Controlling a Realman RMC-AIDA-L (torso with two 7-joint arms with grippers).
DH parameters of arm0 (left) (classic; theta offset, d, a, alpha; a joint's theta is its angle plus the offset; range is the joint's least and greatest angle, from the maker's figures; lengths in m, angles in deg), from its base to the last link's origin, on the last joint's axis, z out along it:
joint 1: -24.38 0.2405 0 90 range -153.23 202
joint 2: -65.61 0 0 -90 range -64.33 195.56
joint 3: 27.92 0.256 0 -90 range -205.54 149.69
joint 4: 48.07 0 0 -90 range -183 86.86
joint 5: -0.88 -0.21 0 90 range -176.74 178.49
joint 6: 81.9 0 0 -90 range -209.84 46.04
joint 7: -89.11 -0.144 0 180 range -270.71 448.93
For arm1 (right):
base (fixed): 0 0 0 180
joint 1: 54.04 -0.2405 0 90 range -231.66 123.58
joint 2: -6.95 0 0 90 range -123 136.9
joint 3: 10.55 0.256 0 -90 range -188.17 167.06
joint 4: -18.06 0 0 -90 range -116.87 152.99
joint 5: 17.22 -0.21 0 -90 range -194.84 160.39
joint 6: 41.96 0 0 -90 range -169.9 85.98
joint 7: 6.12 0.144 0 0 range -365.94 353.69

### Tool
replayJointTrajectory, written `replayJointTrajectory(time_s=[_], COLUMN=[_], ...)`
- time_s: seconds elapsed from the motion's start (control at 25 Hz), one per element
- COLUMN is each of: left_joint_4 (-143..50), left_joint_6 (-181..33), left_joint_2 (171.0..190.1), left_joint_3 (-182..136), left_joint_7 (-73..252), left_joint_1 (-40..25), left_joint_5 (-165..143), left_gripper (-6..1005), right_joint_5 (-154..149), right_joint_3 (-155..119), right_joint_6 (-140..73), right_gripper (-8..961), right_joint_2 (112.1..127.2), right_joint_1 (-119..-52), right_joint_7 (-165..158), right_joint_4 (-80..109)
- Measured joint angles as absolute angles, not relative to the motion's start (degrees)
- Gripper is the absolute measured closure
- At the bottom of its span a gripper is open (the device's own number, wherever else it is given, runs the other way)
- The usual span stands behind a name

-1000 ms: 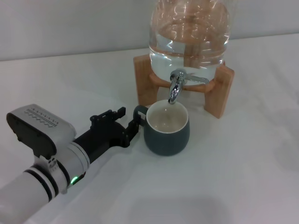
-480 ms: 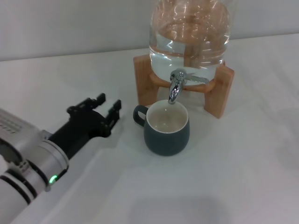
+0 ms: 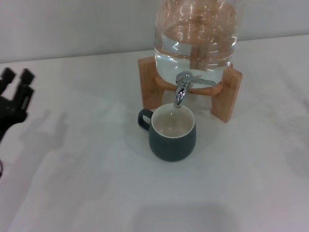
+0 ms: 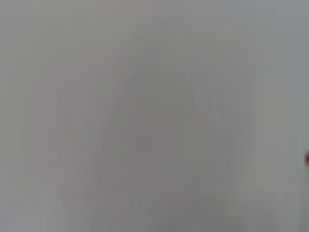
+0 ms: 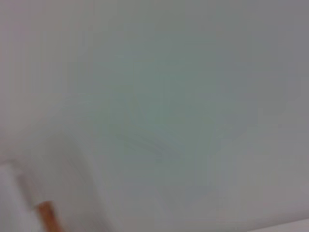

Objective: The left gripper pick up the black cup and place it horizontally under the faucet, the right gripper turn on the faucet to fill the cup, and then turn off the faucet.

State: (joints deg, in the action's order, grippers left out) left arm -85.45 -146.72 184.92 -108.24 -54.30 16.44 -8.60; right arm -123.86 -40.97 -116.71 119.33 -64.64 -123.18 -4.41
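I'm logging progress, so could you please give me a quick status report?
Left hand open, empty, at the table's left edge. Right hand not in view. Squat dark charcoal cup upright under the chrome faucet of the glass jar. Nothing in the way.

Cup [image 3: 172, 135] sits beneath faucet [image 3: 180, 91], blocking approach from 6 o'clock; lever side at 3 o'clock open.

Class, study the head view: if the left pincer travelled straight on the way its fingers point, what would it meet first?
Probably nothing: the left pincer, open at the left edge, points up-right toward bare table, well left of the black cup. Depth is uncertain.
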Motion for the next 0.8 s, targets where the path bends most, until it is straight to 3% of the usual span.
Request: replayJointTrajectory(time_s=[0.24,0.64,0.8], left_joint_4=[-80.8,-77.7,-77.5], left_joint_6=[-150.4,-150.3,-150.4], left_joint_2=[184.77,184.70,184.71], left_joint_3=[-111.7,-112.9,-113.3], left_joint_7=[-51.6,-51.5,-51.5], left_joint_1=[15.5,13.4,13.0], left_joint_5=[-8.7,-8.5,-8.5], left_gripper=[554,551,551], right_joint_5=[-114.9,-113.5,-116.2], right_joint_3=[-41.1,-48.4,-55.3], right_joint_6=[-129.0,-140.3,-140.1], right_gripper=[111,111,111], right_joint_2=[119.16,121.81,122.03], right_joint_1=[-66.2,-69.4,-71.0], right_joint_7=[-119.5,-115.7,-115.6], right_joint_4=[-5.8,-7.7,-7.5])
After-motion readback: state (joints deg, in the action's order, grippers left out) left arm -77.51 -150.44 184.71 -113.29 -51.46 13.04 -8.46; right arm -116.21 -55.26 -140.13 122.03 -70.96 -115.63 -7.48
